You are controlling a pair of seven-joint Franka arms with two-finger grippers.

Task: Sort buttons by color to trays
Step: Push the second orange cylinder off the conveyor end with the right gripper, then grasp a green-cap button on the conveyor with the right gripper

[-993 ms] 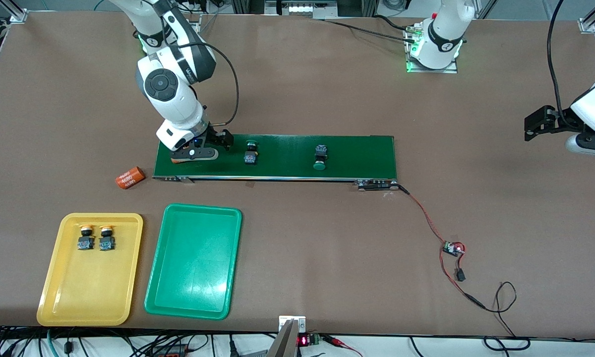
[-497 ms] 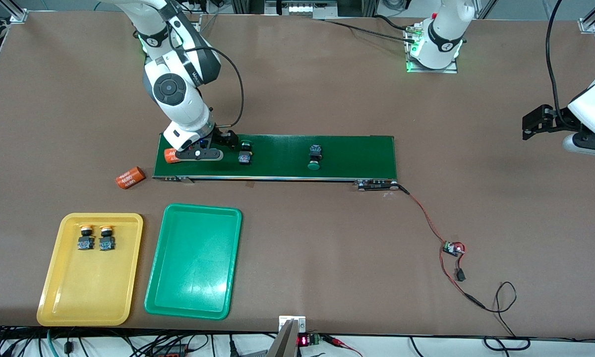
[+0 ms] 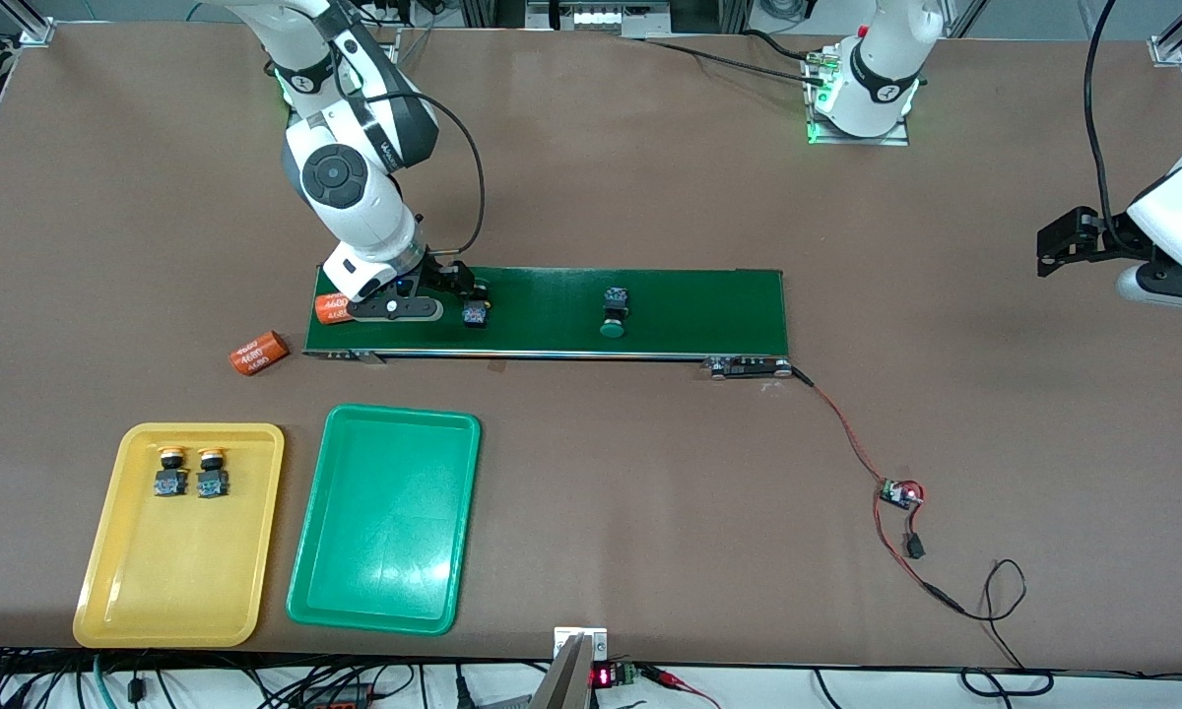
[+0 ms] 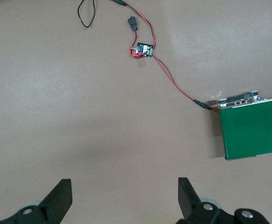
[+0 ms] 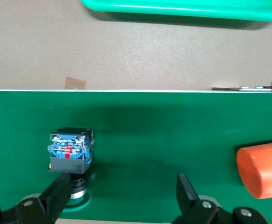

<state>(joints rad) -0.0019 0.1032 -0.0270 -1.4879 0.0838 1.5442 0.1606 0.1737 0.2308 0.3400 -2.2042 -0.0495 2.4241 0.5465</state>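
We see the right gripper (image 3: 431, 295) open over the conveyor belt (image 3: 689, 313) beside a green button (image 3: 475, 312); the left gripper (image 4: 124, 198) waits open.

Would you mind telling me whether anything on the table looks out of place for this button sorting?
Yes: two orange cylinders with white print. One lies on its side on the bare brown table just off the long dark-green conveyor belt's end, toward the right arm's end. The other lies on the belt at that end, beside the open right gripper.
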